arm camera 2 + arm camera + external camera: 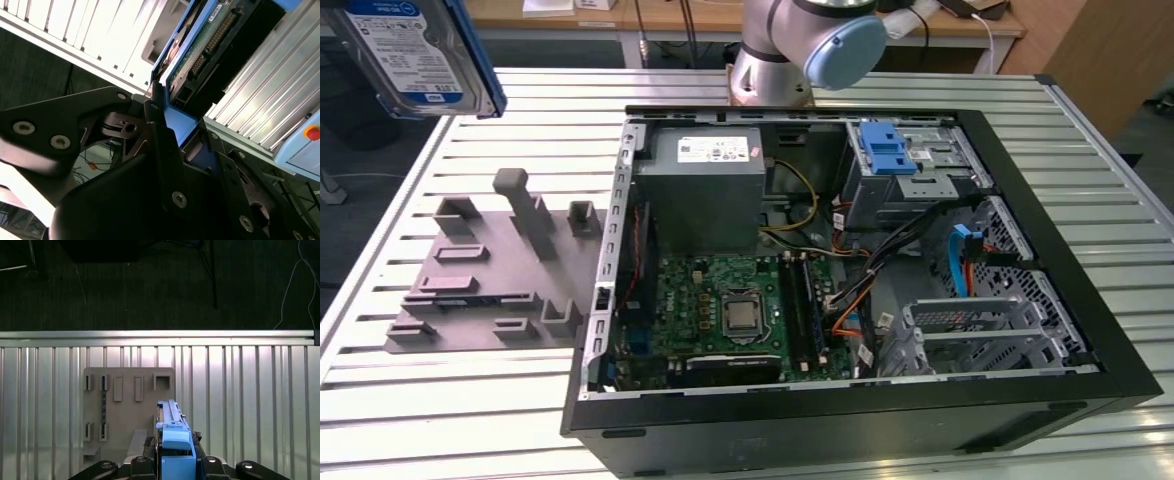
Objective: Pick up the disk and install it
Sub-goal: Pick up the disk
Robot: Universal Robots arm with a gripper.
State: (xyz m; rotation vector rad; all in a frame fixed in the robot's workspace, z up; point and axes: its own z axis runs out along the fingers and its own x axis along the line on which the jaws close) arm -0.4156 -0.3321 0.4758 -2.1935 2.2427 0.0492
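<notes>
While the gripper [175, 447] is clenching the disk [407, 45] by its blue plastic frame, the disk is hanging in the air, well clear of the slatted table [454, 420] and up off the exterior view's left of the open computer case [854, 425]. Its blue-and-white label is facing the exterior camera. In the second wrist view the black fingers [159, 135] are pressing against both sides of the frame, and the disk's green circuit board is showing beyond them. Below the disk, a grey holder plate [480, 290] is lying on the table, just beside the case on the exterior view's left. Inside the case, a grey power supply box [700, 190] is sitting above the green motherboard [720, 300], and a blue latch [887, 150] is resting on the drive cage at the far corner. The arm's base [781, 60] is standing just behind the case.
</notes>
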